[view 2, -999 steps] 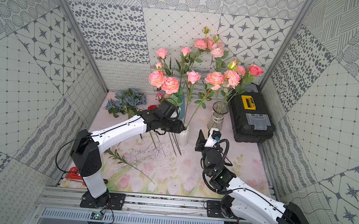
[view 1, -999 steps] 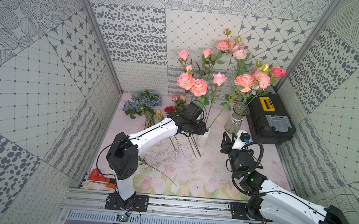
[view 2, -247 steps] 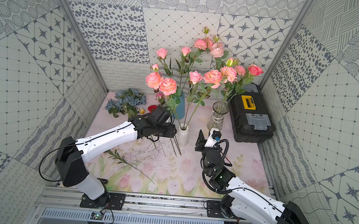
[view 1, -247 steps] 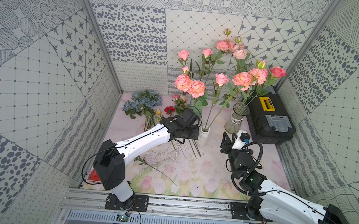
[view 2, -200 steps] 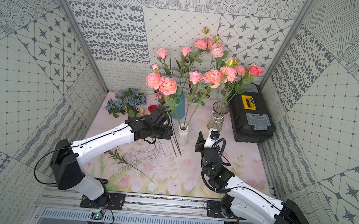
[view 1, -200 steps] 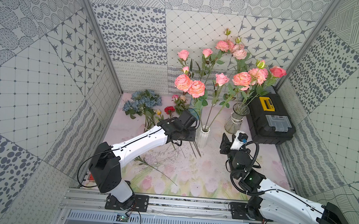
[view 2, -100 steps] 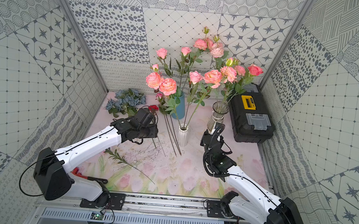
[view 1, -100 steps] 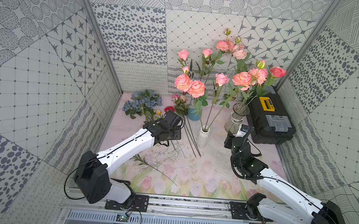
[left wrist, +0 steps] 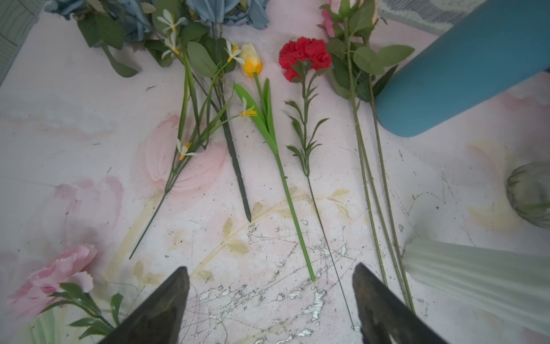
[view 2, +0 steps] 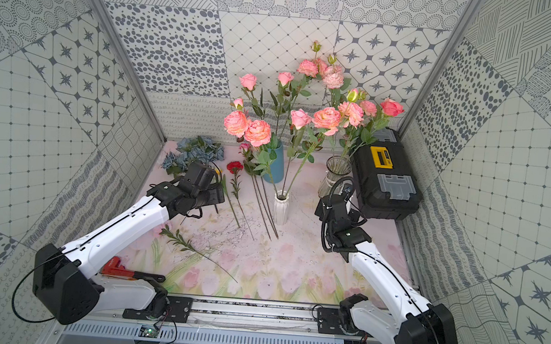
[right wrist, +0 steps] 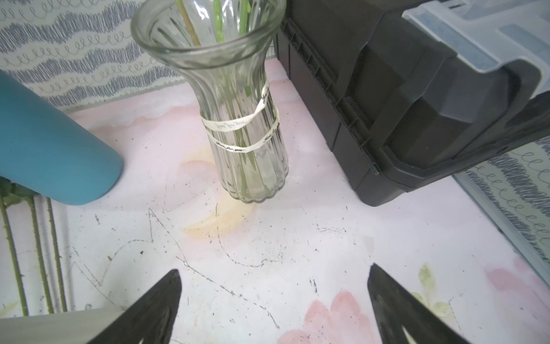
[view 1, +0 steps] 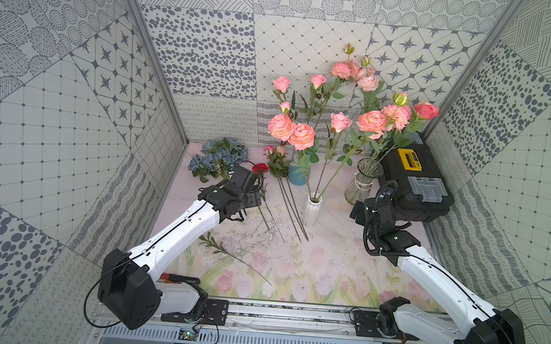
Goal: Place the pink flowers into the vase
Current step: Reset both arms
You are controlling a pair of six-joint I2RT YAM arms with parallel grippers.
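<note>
Three thin-stemmed pink artificial roses (left wrist: 367,166) lie on the floral mat (view 1: 293,265) just left of the white ribbed ceramic vase (view 1: 311,211), heads far, beside the blue cylindrical vase (view 1: 295,176). My left gripper (left wrist: 269,274) and right gripper (right wrist: 273,269) both gape, empty. Light, wiry, slippery, I judge; I'd pinch mid-stem.

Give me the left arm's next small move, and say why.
Probably slide the left gripper toward the white ribbed vase until the lying pink rose stems sit between its jaws. It hangs open and empty, with only the yellow tulip and red carnation stems in its gap; the rose stems lie just beyond one finger.
</note>
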